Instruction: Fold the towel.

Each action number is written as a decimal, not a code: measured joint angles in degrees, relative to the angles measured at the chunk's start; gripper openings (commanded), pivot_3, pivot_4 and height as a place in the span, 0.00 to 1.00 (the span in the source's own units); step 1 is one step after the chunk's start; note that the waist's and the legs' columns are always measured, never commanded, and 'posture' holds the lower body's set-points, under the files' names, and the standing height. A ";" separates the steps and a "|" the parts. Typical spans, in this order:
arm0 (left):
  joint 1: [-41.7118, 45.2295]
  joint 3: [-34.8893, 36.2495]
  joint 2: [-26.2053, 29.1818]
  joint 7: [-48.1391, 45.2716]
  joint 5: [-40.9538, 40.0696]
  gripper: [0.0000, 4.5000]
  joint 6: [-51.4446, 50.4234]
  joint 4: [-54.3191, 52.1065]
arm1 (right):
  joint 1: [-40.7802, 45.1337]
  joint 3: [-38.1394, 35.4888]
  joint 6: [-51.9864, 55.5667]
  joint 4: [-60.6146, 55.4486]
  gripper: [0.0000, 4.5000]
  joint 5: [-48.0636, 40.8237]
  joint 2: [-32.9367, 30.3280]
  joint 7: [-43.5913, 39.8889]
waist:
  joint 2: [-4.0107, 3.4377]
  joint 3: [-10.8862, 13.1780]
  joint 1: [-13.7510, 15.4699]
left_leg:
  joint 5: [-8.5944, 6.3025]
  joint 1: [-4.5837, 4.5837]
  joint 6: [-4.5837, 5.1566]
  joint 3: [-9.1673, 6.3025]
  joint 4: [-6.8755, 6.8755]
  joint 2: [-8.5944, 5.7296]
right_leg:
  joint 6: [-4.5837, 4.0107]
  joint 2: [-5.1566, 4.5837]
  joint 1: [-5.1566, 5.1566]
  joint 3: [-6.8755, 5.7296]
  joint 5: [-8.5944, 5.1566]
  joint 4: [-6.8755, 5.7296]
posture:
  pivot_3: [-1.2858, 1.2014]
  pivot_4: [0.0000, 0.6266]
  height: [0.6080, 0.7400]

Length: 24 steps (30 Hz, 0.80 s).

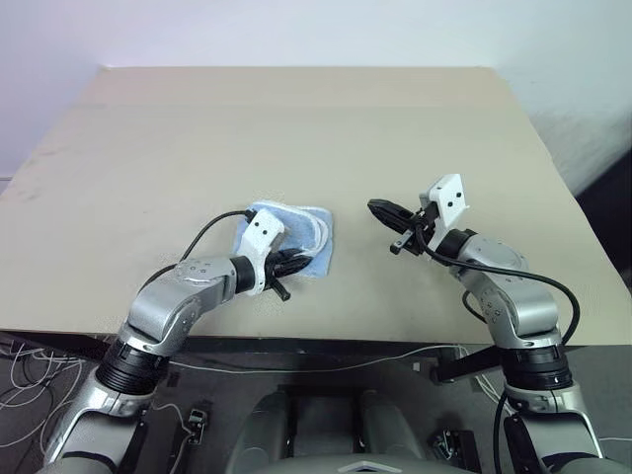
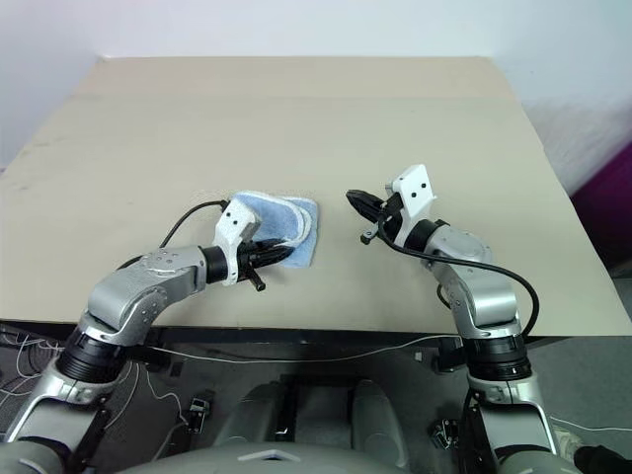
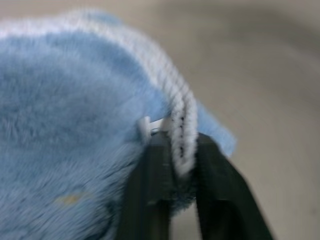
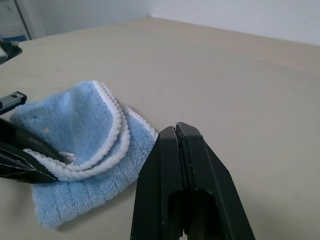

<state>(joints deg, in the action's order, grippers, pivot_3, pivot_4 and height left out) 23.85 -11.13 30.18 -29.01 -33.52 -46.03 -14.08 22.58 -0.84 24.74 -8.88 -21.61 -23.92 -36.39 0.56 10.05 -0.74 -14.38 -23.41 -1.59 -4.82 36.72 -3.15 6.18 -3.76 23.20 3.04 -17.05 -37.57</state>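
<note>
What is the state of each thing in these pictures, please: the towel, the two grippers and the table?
towel: folded over on itself, lying on the table, whitish edging between the left gripper's fingers.
left gripper: at the towel's edge, fingers on either side of the edging.
right gripper: shut, empty, apart from the towel.
table: bears the towel.

The towel [image 1: 296,237] lies on the table [image 1: 296,118], left of the right pincer [image 1: 381,209].

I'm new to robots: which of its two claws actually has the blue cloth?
The left gripper: the towel's white stitched edge sits between its black fingers. The right gripper is pinched shut on nothing, off to the towel's side.
</note>
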 measured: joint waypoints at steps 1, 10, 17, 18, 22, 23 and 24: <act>-0.01 1.21 -0.62 -0.39 -0.90 0.46 -0.55 -0.02 | 0.00 0.00 0.03 0.00 0.00 0.00 0.00 0.01 | 0.00 0.00 -0.04 | 0.00 0.00 0.00 0.00 0.00 0.00 | 0.00 0.00 0.00 0.00 0.00 0.00 | 0.52 0.24 1.00; -2.27 12.89 -2.23 -1.34 -9.85 0.99 -4.76 -4.25 | 0.07 0.29 0.55 -0.17 0.00 -0.06 0.36 -0.02 | 0.00 0.00 -0.06 | 0.00 0.01 0.00 -0.01 0.01 0.01 | 0.00 0.00 0.00 0.00 0.00 -0.01 | 0.52 0.24 1.00; -2.28 18.74 -0.69 2.48 -1.15 0.70 4.54 4.08 | 3.89 4.28 1.86 0.55 0.00 0.08 4.57 -0.01 | 0.00 0.00 -0.13 | 0.01 0.02 -0.02 0.00 0.02 0.01 | 0.00 0.06 0.03 -0.01 0.00 -0.03 | 0.52 0.24 1.00; -2.30 18.28 -0.32 2.08 0.90 0.62 6.60 5.40 | 4.86 5.07 2.00 1.19 0.00 0.11 5.39 0.00 | 0.00 0.00 -0.08 | 0.01 0.01 -0.02 0.00 0.02 0.00 | 0.00 0.05 0.03 -0.02 0.01 -0.03 | 0.52 0.24 1.00; -2.31 13.79 0.93 -0.89 8.40 0.31 14.52 9.79 | 7.31 7.66 2.40 6.78 0.00 0.36 9.60 -0.24 | 0.01 -0.01 0.12 | 0.01 0.01 -0.02 -0.01 0.02 -0.04 | 0.00 0.00 0.01 -0.04 0.01 -0.02 | 0.52 0.24 1.00; -2.29 12.77 0.73 -1.76 9.44 0.24 15.97 10.84 | 7.36 8.64 2.39 8.45 0.00 0.68 10.41 -0.57 | 0.01 -0.01 0.11 | 0.01 0.01 -0.02 -0.01 0.02 -0.04 | 0.00 -0.01 0.01 -0.04 0.01 -0.01 | 0.52 0.24 1.00; -2.21 11.71 0.50 -2.64 10.62 0.16 17.41 12.16 | 7.34 9.88 2.37 10.62 0.00 1.27 11.14 -0.87 | 0.01 -0.01 0.05 | 0.01 0.01 -0.02 0.00 0.02 -0.04 | 0.00 0.00 0.02 -0.04 0.01 -0.01 | 0.52 0.24 1.00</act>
<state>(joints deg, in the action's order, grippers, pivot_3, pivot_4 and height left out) 21.64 0.58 30.68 -31.65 -22.90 -28.62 -1.92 29.92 9.04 27.11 1.74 -20.34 -12.78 -37.27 0.57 10.04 -0.69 -14.37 -23.40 -1.61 -4.83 36.74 -3.19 6.17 -3.76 23.22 3.00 -17.05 -37.58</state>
